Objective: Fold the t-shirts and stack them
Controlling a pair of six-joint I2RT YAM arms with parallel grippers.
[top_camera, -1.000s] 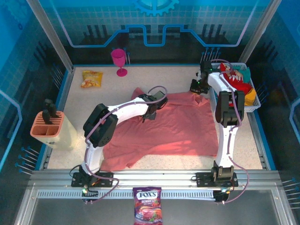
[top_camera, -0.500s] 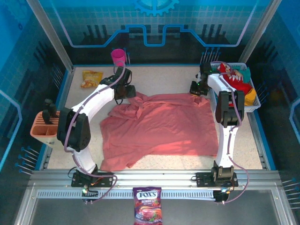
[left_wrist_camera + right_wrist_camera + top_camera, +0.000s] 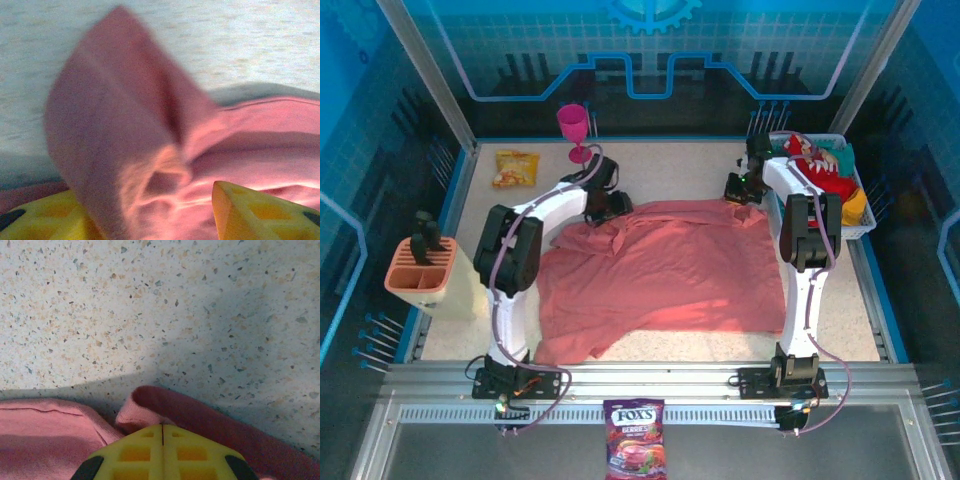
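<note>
- While the large salmon-pink cloth t-shirt (image 3: 670,270) lies spread and rumpled across the middle of the speckled tabletop (image 3: 700,160), both arms reach to its far edge, one at each corner.
- Left gripper (image 3: 145,192): its yellow fingers stand wide apart, straddling a raised, blurred hump of pink cloth at the far-left corner. Whether they press on it, I can't tell.
- Right gripper (image 3: 162,430): its fingers are pressed flush together, and the hem curls out right at the tips. My read is that it's pinching the far-right corner to anchor that side.
- This looks like squaring up the far edge before folding; no fold is made yet.
- The bright red printed t-shirt (image 3: 825,180) sits in the white plastic basket (image 3: 865,225) at the right, so stacking is a long way off.
- Watch the magenta plastic goblet (image 3: 574,125), upright near the left wrist; a careless sweep could tip it.
</note>
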